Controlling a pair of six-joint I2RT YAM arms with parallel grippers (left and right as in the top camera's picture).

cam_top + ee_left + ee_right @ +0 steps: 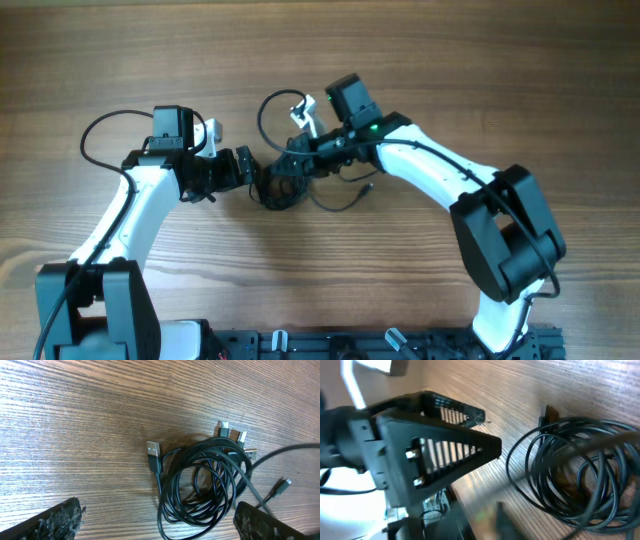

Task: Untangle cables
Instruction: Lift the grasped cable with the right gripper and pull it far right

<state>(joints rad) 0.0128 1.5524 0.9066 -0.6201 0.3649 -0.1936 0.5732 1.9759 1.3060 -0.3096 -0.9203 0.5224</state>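
Now you are at the opening grab: the cables [205, 485] lie in one tangled coil on the table [75, 420], between your two grippers.
Your left gripper [245, 168] has its fingers [55, 522] wide apart, with the coil just ahead and nothing held. Your right gripper [292, 166] sits over the coil's far side, but its wrist view is blurred, so I cannot tell whether it pinches a strand. Next, I judge, pin one loop and draw out a free plug [153, 450] gently, without tightening the knot.
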